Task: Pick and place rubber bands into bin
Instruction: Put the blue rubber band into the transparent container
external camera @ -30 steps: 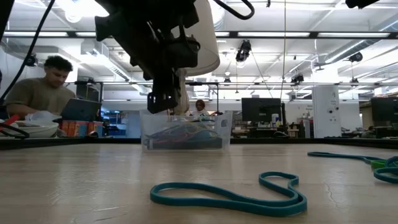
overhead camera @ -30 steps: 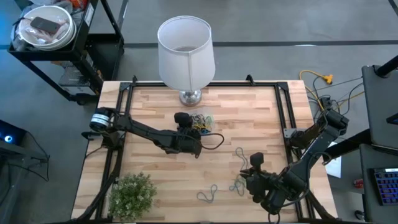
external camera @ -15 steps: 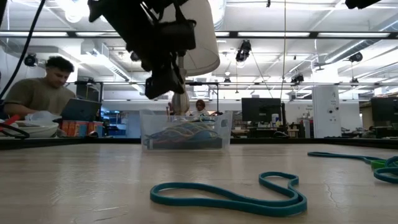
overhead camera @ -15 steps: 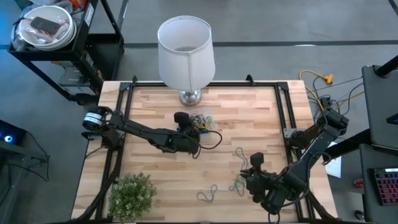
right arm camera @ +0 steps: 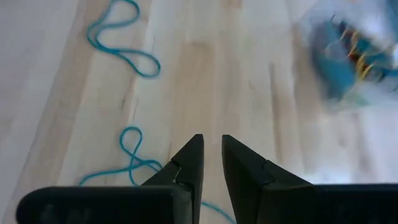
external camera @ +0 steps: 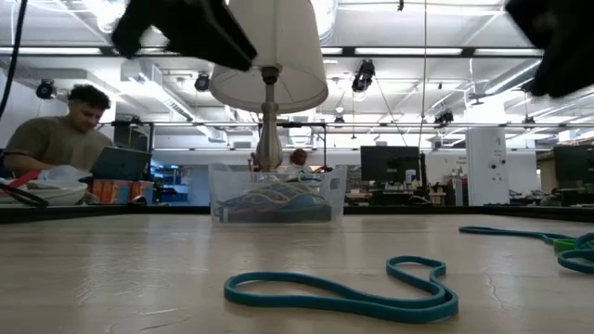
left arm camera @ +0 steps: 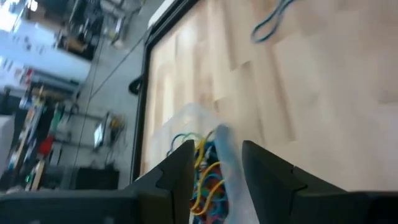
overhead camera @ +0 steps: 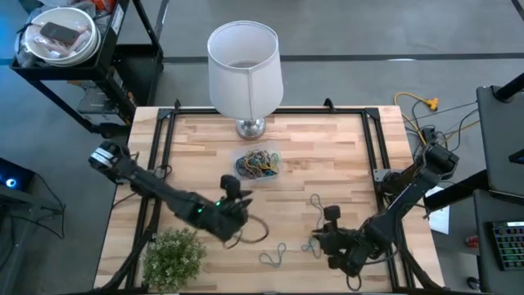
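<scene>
Right gripper [right arm camera: 211,158] had its jaws a narrow slit apart, nothing between them, nothing touched; it hung over bare wood at the table's front right [overhead camera: 332,233]. Loose teal bands lay close around it: a knotted one [right arm camera: 134,158] just beside the fingertips, a long loop [right arm camera: 124,40] farther ahead, its long axis running roughly away from the jaws toward the table's far edge. In the high view these were the band [overhead camera: 314,206] between gripper and bin, a small clump [overhead camera: 312,243] touching or nearly touching the gripper's side, and another band [overhead camera: 274,256] at the front edge, lying about halfway between the two grippers. Left gripper [left arm camera: 216,168] had jaws spread with a clear gap, empty, pointing back at the bin [left arm camera: 205,134]; it sat at front centre-left [overhead camera: 232,205], well apart from the bin [overhead camera: 259,163]. The bin sat just in front of the lamp [overhead camera: 244,70], already holding a heap of mixed bands [overhead camera: 260,164]. My read: the right arm was nearer to most of the loose bands, so the next pick looked like its job; the nearest band lay flat and off to one side of the jaws, so the jaws would need to shift sideways and drop. The flat thin loop could slip out of the pinch.
</scene>
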